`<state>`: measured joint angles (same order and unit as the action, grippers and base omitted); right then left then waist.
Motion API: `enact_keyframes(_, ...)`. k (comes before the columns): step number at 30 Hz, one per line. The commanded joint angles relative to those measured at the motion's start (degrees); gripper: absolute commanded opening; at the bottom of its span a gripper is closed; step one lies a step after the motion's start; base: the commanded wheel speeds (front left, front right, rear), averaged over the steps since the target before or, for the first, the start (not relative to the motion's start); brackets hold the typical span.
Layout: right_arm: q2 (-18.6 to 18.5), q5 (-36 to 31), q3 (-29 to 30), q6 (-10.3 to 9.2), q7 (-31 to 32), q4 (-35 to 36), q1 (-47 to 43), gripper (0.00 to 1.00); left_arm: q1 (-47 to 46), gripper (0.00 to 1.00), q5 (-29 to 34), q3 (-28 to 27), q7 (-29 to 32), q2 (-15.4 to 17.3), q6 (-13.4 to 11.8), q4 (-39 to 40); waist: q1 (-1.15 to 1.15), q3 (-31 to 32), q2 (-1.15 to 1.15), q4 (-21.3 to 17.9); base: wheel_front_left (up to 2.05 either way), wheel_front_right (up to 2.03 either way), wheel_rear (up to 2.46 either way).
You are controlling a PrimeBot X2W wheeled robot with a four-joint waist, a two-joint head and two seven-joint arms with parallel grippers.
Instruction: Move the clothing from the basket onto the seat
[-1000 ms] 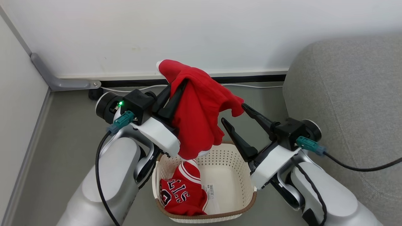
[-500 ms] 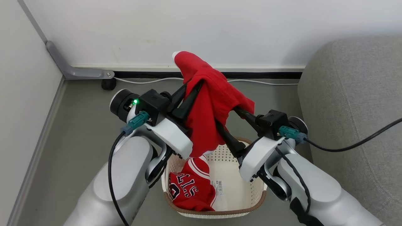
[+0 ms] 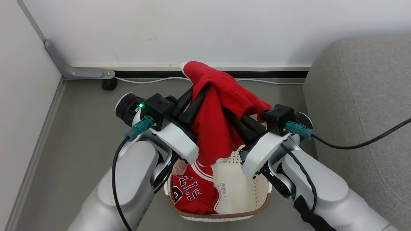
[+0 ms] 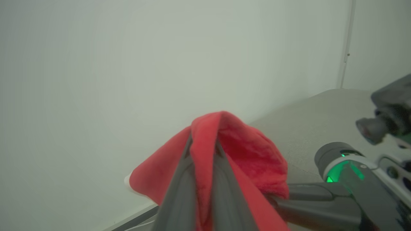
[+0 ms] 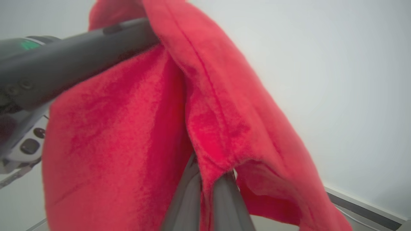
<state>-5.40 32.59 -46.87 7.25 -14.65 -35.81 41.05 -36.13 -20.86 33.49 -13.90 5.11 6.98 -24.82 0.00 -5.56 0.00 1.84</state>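
Left tool [image 3: 205,87] pinching red garment [image 3: 215,131], hanging vertically

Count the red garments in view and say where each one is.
2. One plain red garment hangs above the basket, gripped by the left hand and the right hand. One lettered jersey lies in the basket. Others may be hidden beneath it.

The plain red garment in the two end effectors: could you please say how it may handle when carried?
Likely floppy: the red garment folds over the left end effector and hangs limp toward the basket. Probably light: pinches by that and the right end effector hold it up. Its loose hem may swing.
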Motion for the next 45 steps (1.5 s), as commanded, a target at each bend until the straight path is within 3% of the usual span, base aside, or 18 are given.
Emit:
enact_keyframes(1,0.5,-0.4,0.4,0.24,-0.3,1.7,-0.4,0.0,-2.4,1.0,-0.3,-1.9,-0.4,1.1,-0.4,1.1,0.0,-0.1,0.0,-0.4,0.0,0.0,0.0)
enact_keyframes(19,-0.1,-3.0,5.9,0.24,-0.3,5.6,-3.0,0.0,-0.7,1.0,-0.4,-2.5,-1.0,1.5,-0.3,-1.6,0.0,-0.2,0.0,-4.6,0.0,0.0,0.0)
enact_keyframes(45,-2.5,-6.6,15.2,0.24,-0.3,13.9,-10.9,0.0,6.9,1.0,-0.2,-4.4,-1.1,0.3,0.3,1.3,0.0,2.1,0.0,-26.1,0.0,0.0,0.0)
